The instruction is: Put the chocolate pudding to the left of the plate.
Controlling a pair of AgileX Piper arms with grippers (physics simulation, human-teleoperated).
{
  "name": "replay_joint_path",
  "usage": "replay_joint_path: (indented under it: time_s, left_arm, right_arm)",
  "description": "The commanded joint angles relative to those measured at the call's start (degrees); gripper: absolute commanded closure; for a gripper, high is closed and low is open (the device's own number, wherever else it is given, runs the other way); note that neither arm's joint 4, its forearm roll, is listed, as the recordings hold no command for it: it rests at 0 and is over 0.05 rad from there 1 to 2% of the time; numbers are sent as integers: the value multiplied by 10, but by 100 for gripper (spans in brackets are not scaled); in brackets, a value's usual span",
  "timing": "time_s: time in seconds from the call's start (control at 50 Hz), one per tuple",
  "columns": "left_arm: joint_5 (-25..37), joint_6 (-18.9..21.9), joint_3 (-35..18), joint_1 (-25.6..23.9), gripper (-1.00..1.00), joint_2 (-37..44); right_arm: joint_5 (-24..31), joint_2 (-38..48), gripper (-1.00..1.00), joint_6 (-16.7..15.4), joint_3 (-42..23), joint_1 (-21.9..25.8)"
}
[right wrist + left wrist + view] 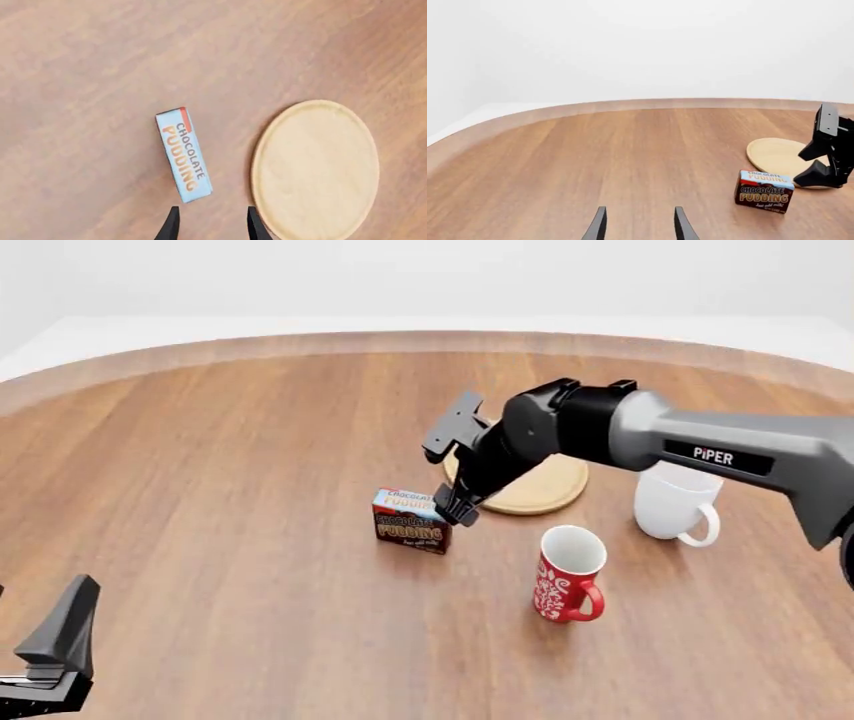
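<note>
The chocolate pudding [411,520] is a small brown box with a light blue top. It stands on the table just left of the plate [541,490], a flat tan wooden disc, with a small gap between them. My right gripper [458,508] hovers open and empty over the gap by the box's right end. In the right wrist view the pudding [185,155] and plate [317,170] lie below the open right gripper [212,220]. My left gripper [67,630] is open and empty at the near left; its view shows the pudding [764,192], plate [774,155] and right gripper [817,177].
A red patterned mug [567,575] stands in front of the plate. A white mug [674,502] stands to the plate's right, partly behind my right arm. The rectangular wooden table's far edge [400,340] runs straight across the back.
</note>
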Motion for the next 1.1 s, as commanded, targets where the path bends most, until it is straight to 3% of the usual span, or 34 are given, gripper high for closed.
replay_joint_path:
  time_s: [0.02,1.1]
  left_arm:
    - [0,0,0,0,-100,0]
    - [0,0,0,0,-100,0]
  right_arm:
    - [3,26,-100,1,-19,-4]
    - [32,86,-100,13,-50,32]
